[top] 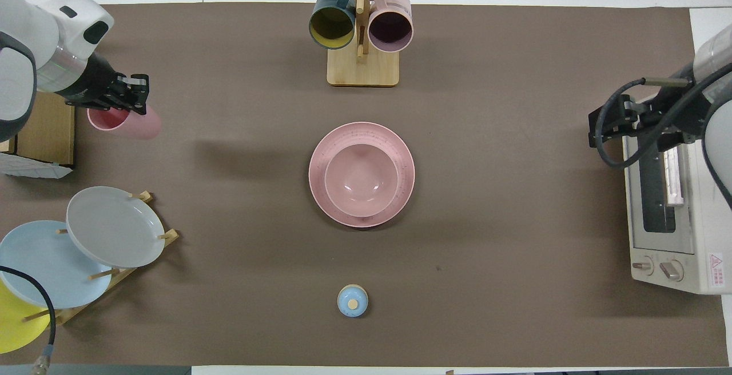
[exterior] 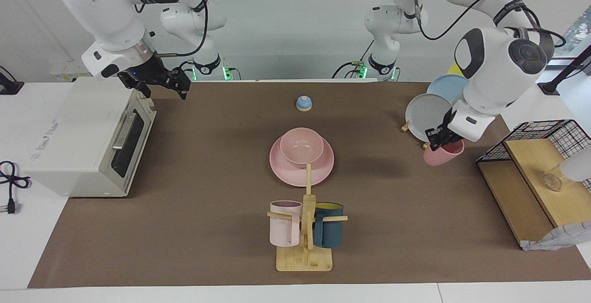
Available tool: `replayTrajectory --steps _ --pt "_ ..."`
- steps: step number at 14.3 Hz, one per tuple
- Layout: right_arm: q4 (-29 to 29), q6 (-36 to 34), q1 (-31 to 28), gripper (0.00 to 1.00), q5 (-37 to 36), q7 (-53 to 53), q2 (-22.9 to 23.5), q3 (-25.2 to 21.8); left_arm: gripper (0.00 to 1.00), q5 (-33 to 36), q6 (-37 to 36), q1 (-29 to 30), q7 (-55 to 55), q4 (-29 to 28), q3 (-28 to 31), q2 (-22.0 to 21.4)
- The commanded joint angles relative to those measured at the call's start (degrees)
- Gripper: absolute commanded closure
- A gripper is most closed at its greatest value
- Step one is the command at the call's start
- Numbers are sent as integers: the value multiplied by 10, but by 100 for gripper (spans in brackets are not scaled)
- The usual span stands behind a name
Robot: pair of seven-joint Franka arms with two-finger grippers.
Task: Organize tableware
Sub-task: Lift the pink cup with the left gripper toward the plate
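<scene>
Facing view: salmon-pink bowl (exterior: pixel 302 145) seated in the matching plate (exterior: pixel 282 170) at mid-table, nearer the robots than the mug rack (exterior: pixel 304 243). Left gripper (exterior: pixel 437 137) pinching the rim of the pink cup (exterior: pixel 444 153), fingers pressed onto its wall, cup lifted clear of the brown mat (exterior: pixel 208 229) and tilted, hanging just beside the grey plate (exterior: pixel 427 116) in the plate rack, toward the left arm's end of the table. Right gripper (exterior: pixel 154 81) still drawing back over the top corner of the toaster oven (exterior: pixel 74 141), fingers spread wide, holding nothing. Small blue bell (exterior: pixel 304 103) close to the robots' edge.

Overhead view: cup (top: pixel 128 125) tipped with its mouth turned toward the left gripper (top: pixel 130 90), shadow cast on the mat toward the middle. Plate (top: pixel 400 152) and bowl (top: pixel 360 180) stacked and untouched at the centre; right gripper (top: pixel 612 126) still moving back over the oven's (top: pixel 675 260) door edge.

Step in hand, by judgement: carrying the cup across to the stacked set. Worth keeping a firm pinch on the rim, since a tilted cup held by one wall could swing or slip; worth lifting high enough to clear the bowl's rim, levelling the cup over the bowl's centre, lowering slowly until the base settles, and only then letting go. Best to keep the path away from the rack's pegs
</scene>
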Motion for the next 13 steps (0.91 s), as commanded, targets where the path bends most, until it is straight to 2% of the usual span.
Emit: replayTrajectory --steps 1,4,7,11,13 --pt "-120 37 -18 0 -6 -41 -83 11 100 -17 -67 -65 -128 75 6 11" --pt "-118 89 -53 0 -28 -130 -76 11 100 -28 -35 -158 -286 78 6 11" --pt "-104 97 -53 0 -34 -133 -65 11 100 -26 41 -242 -384 51 6 20" --pt "-108 85 -59 0 -27 -131 -69 12 100 -21 137 -299 -450 -29 7 36" --pt "-105 88 -62 0 -27 -131 -68 13 100 -20 158 -308 -470 -37 7 46"
